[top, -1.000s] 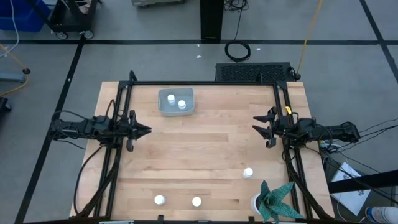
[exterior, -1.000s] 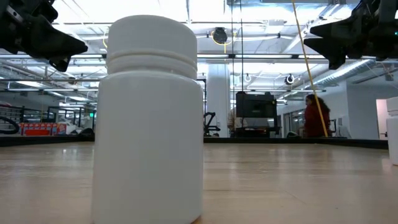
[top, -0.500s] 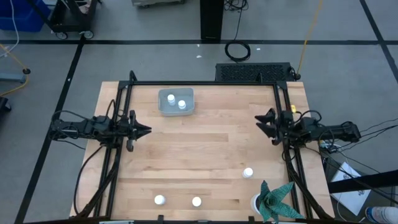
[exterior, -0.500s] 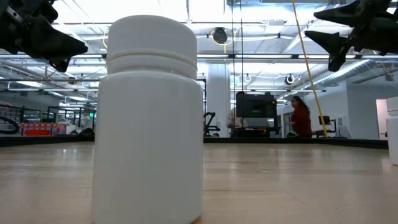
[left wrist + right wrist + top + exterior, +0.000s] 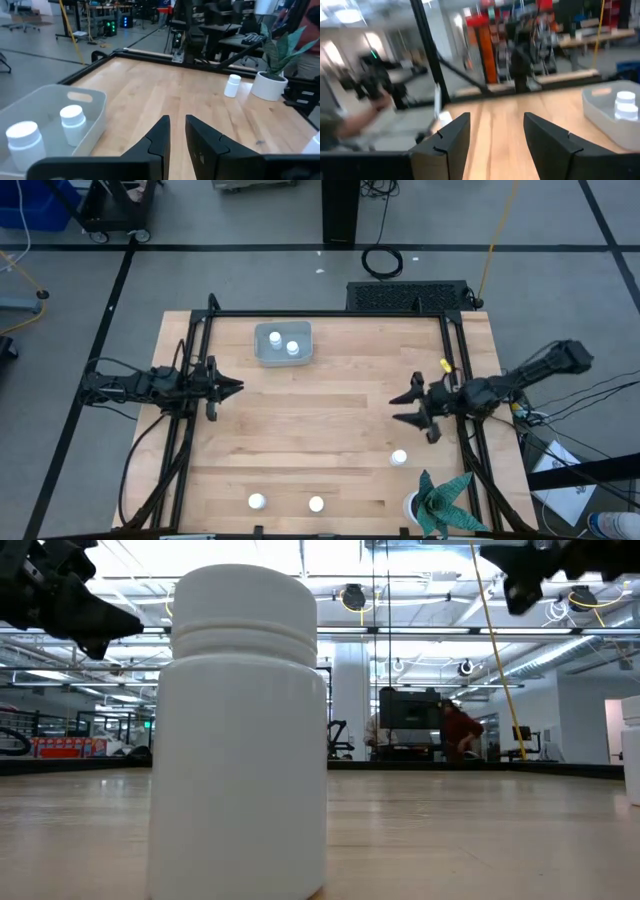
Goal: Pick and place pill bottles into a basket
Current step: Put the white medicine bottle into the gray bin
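High view: right gripper (image 5: 412, 408) out over the table (image 5: 330, 420), fingers spread wide, holding nothing. A bottle (image 5: 399, 458) stands near it, on the side toward the plant (image 5: 437, 502). The basket (image 5: 283, 344) lies well away across the table from this gripper, with two bottles (image 5: 275, 338) (image 5: 292, 348) inside. Two more bottles (image 5: 257, 501) (image 5: 316, 503) stand at the near edge, well apart from both grippers. Left gripper (image 5: 231, 389) waits at its side of the table, fingers nearly together, the basket close off to one side.

Low view: one bottle (image 5: 238, 730) fills the foreground, upright on the wood. Both grippers hang high above the table; a person (image 5: 455, 730) shows far behind.

Left wrist view: fingers (image 5: 161, 137) a narrow slit apart, empty. The basket (image 5: 92, 117) just beside them, two bottles inside.

Right wrist view: fingers (image 5: 451, 137) wide, empty. Ahead of them the basket (image 5: 600, 117) with a bottle (image 5: 625, 105).
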You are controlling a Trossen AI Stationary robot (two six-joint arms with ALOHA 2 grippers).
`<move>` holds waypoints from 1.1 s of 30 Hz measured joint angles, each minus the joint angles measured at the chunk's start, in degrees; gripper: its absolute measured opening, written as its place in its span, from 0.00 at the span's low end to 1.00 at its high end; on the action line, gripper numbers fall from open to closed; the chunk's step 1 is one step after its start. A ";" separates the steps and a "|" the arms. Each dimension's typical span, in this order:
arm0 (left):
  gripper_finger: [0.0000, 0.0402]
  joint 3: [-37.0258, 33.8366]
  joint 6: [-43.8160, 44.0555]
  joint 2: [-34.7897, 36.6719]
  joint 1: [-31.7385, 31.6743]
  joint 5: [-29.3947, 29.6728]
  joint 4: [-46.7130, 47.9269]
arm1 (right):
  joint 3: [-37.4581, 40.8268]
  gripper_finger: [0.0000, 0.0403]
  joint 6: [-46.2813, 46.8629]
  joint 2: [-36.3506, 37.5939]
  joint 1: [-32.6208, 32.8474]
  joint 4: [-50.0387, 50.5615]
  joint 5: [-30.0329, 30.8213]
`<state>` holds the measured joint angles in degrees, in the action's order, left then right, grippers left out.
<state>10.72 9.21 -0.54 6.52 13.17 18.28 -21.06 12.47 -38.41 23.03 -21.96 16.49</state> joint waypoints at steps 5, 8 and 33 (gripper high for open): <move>0.17 0.00 1.47 0.01 0.00 -0.64 0.60 | -16.99 0.45 9.06 -15.16 4.41 22.89 7.67; 0.17 0.00 2.05 0.02 0.00 -0.66 1.46 | -25.31 0.49 19.06 -25.11 4.90 36.68 8.01; 0.17 0.00 -3.63 0.00 -0.07 0.70 -0.20 | -41.88 0.63 62.92 -41.60 7.43 74.70 -9.20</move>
<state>10.72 5.58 -0.54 6.46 13.87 18.08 -62.93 75.39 -80.01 30.46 52.74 7.29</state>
